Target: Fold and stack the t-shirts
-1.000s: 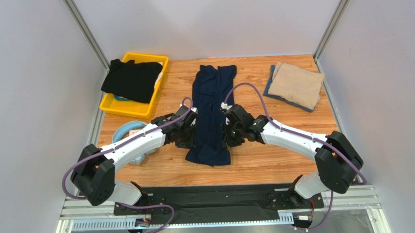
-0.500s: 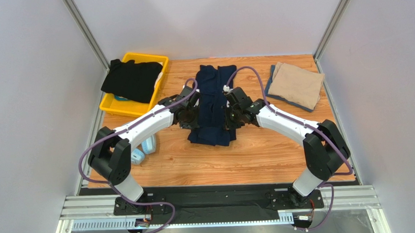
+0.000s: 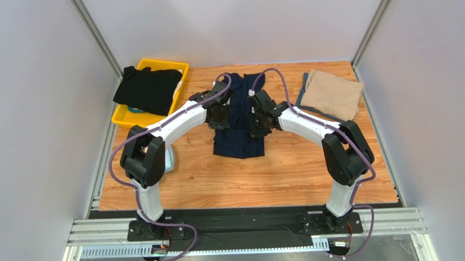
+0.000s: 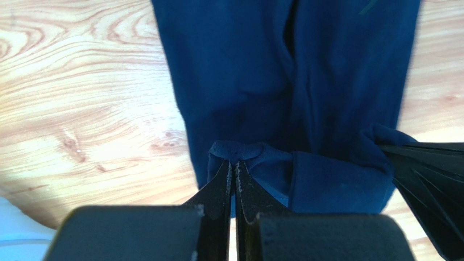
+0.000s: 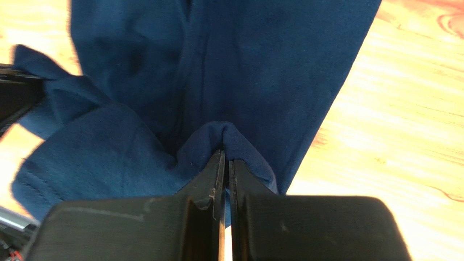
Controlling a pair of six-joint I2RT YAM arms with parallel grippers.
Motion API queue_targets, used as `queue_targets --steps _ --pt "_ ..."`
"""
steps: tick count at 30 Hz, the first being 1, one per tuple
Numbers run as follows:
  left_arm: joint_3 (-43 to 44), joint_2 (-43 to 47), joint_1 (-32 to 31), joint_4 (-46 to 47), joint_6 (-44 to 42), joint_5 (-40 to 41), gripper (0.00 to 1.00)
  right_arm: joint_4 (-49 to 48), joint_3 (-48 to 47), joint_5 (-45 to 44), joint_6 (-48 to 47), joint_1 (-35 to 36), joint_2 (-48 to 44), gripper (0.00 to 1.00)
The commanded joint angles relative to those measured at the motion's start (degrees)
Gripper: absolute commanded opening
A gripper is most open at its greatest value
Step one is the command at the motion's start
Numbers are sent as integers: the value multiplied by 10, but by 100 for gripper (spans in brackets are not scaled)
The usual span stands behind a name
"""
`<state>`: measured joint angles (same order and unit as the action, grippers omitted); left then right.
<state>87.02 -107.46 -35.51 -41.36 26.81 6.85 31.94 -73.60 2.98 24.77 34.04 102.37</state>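
The dark navy t-shirt (image 3: 238,115) lies in the middle of the wooden surface (image 3: 249,177), toward its far side. It forms a long narrow band running from near to far, and its near end is doubled back over the rest. The cloth is plain, soft and matt. Lengthwise creases run along it, and the wrist views show a deep fold down its middle. A stitched hem shows on the lifted flap in the right wrist view.

The left gripper (image 4: 233,163) has its jaws pressed together on a small raised pinch of the navy cloth at the left edge of the doubled part. The right gripper (image 5: 223,155) has its jaws clamped on a peak of the same cloth at the right edge. From above, the two grippers sit on either side of the shirt's middle, close to each other.

The tan t-shirt (image 3: 333,94) lies folded at the far right, on top of a grey-blue cloth (image 3: 302,98) whose edge shows along its left side. The black t-shirt (image 3: 149,89) is draped over the yellow bin (image 3: 126,119) at the far left. Light blue headphones (image 3: 169,160) lie nearer, partly hidden behind the left arm (image 3: 175,124).
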Motion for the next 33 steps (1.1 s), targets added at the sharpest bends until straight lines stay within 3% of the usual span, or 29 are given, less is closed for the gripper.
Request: queue_targets --steps 1,11,20,22,24,27,33 --pt "34 -14 3 -50 1 35 0 9 -29 -23 -5 -2 17 3" --pt "43 -55 12 -51 -19 77 0 22 -57 -48 -10 -13 53 2" --pt "87 -112 26 -64 -25 45 0 54 -106 -55 -18 -16 106 3" --pt "97 -118 28 -66 -27 31 11 57 -108 -54 -11 -16 107 4" --pt "116 -129 30 -85 -26 22 18 59 -100 -48 -8 -16 96 18" --pt "121 -126 31 -89 -28 24 32 49 -78 -57 -3 -16 64 26" --pt "83 -70 44 -58 -12 12 47 39 -19 -96 -21 -16 -34 38"
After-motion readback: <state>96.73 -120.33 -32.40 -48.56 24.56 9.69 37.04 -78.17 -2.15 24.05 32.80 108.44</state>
